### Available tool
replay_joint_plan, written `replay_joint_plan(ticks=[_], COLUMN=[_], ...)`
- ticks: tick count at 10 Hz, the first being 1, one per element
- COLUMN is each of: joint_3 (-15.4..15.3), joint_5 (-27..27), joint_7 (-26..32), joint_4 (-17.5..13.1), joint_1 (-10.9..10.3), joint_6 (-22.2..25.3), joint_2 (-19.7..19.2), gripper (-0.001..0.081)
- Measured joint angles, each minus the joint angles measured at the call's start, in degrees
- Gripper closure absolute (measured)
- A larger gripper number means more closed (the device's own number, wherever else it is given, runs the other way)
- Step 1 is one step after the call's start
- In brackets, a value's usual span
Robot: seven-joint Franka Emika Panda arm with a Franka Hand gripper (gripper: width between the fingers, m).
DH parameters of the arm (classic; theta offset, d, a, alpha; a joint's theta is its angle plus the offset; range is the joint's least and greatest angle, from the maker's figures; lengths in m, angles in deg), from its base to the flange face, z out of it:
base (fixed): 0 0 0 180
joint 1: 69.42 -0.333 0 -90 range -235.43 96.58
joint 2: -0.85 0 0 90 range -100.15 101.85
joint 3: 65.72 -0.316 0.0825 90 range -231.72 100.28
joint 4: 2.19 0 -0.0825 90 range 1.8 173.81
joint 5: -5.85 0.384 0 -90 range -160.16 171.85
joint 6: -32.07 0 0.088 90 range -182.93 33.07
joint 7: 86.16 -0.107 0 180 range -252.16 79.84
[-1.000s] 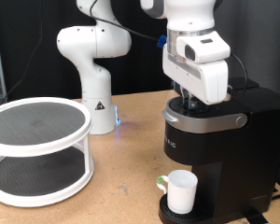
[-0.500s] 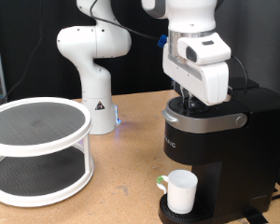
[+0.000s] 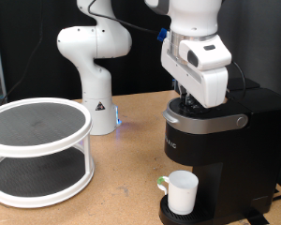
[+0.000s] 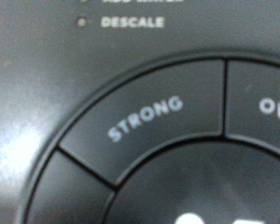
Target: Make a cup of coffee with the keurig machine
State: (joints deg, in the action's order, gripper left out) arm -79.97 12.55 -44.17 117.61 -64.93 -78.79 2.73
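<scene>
The black keurig machine (image 3: 220,141) stands at the exterior view's right with its silver-rimmed lid down. The white cup (image 3: 182,192) sits on the drip tray under the spout, a bit of green at its side. My gripper (image 3: 188,101) points straight down onto the machine's top, its fingertips at the button panel and mostly hidden behind the white hand. The wrist view shows only the top panel up close: a round button ring with the STRONG button (image 4: 145,119) and a DESCALE label (image 4: 133,21). No fingers show there.
A white two-tier round rack (image 3: 37,150) with dark mesh shelves stands at the exterior view's left. The white arm base (image 3: 96,70) rises behind it on the wooden table (image 3: 112,187). A dark backdrop closes off the far side.
The hand has lowered slightly and tilted a little over the machine's top. The cup, machine and rack have not moved.
</scene>
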Motion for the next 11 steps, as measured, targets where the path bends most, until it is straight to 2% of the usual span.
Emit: replay_joint_plan(ticks=[5, 11], joint_3=[0.0, 0.1], joint_5=[1.8, 2.1], joint_7=[-0.2, -1.1], joint_4=[-0.2, -2.9], joint_1=[0.0, 0.0], joint_6=[-1.2, 3.6], joint_2=[-0.3, -2.2], gripper=[0.0799, 0.0799])
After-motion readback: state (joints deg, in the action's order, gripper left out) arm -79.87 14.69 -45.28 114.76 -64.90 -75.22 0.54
